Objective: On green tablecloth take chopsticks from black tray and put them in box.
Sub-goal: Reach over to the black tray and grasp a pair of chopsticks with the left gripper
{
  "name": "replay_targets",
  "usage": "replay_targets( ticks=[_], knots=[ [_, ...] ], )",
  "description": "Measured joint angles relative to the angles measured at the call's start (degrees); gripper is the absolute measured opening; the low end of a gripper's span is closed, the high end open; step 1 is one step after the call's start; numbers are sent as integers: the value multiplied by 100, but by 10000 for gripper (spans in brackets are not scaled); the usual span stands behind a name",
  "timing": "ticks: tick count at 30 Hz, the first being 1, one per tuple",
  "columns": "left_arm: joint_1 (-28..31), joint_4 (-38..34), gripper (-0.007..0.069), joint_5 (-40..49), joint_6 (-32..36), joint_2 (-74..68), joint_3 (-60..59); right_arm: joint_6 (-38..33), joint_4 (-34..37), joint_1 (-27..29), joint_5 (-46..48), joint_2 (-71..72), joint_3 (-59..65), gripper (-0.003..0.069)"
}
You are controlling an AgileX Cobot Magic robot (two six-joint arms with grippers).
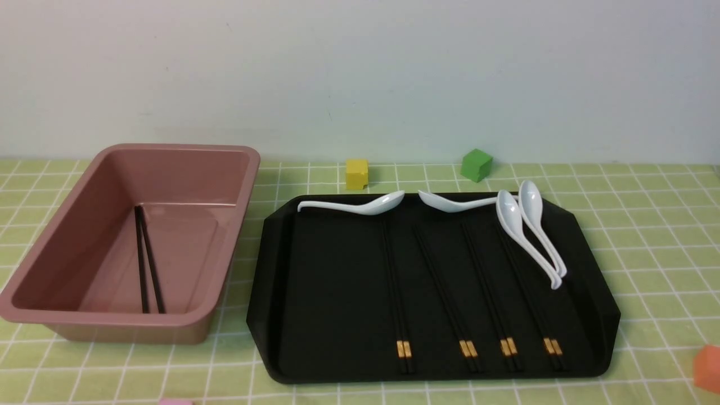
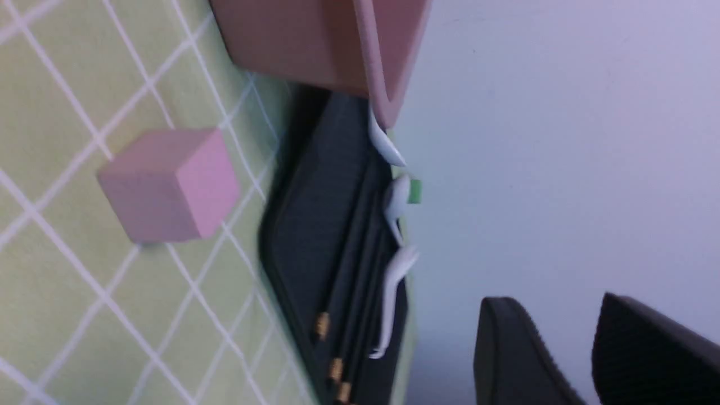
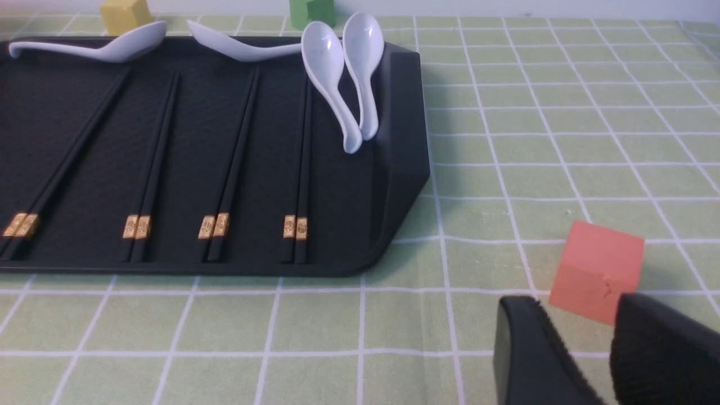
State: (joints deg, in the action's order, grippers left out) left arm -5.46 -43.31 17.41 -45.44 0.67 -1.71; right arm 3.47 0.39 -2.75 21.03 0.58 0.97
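On the green tablecloth (image 1: 647,225) the black tray (image 1: 326,292) holds several pairs of black chopsticks (image 1: 396,281), gold bands toward the near edge. Left of it stands the pink-brown box (image 1: 169,154) with one pair of chopsticks (image 1: 147,264) lying inside. Neither gripper shows in the front view. In the left wrist view my left gripper (image 2: 554,304) is open and empty, away from the tray (image 2: 315,225) and the box (image 2: 315,39). My right gripper (image 3: 568,304) is open and empty, low over the cloth to the right of the tray (image 3: 399,140).
Several white spoons (image 1: 529,230) lie along the tray's far and right side. A yellow cube (image 1: 356,173) and a green cube (image 1: 476,165) sit behind the tray. An orange cube (image 3: 596,270) rests just beyond my right fingers. A pink cube (image 2: 169,183) sits near the box.
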Motion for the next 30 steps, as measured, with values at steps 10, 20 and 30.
replay_targets(
  ticks=[10,20,30],
  knots=[
    [0,-409,115,-410,1943,-476,1717,0,0,0,0,0,0,240],
    [0,1954,-13,4852,3555,-5186,4393,0,6,0,0,0,0,240],
    [-457,2140,-13,4277,3276,-7942,5606,0,6,0,0,0,0,240]
  ],
)
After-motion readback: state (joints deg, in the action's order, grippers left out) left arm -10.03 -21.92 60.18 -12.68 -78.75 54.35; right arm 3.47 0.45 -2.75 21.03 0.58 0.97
